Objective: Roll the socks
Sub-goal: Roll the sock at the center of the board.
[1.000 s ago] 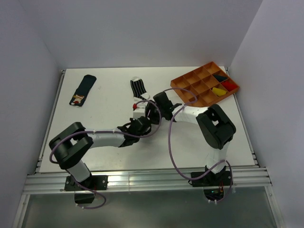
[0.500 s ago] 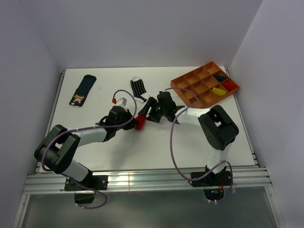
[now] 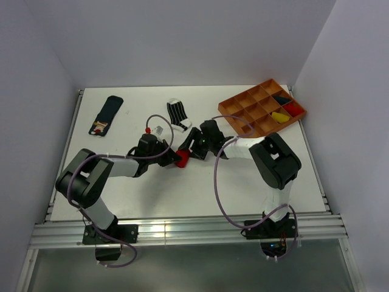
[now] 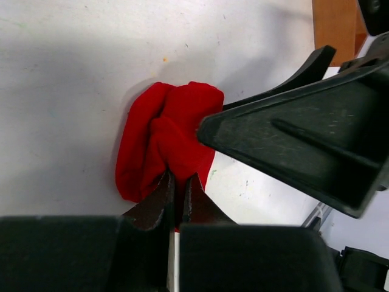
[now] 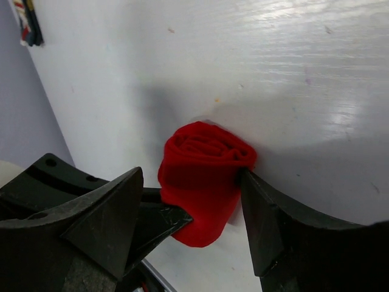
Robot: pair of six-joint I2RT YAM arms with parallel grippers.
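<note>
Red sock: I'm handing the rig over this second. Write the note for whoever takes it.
Left gripper: shut, pinching the edge of the red sock.
Right gripper: open, jaws either side of the same sock, one finger touching it.
Red sock: mostly rolled, near the middle of the table, a loose flap out.
Navy sock and striped sock: lying flat at the far side, unrolled.
Left to do: finish the red roll, then roll the other two.
</note>
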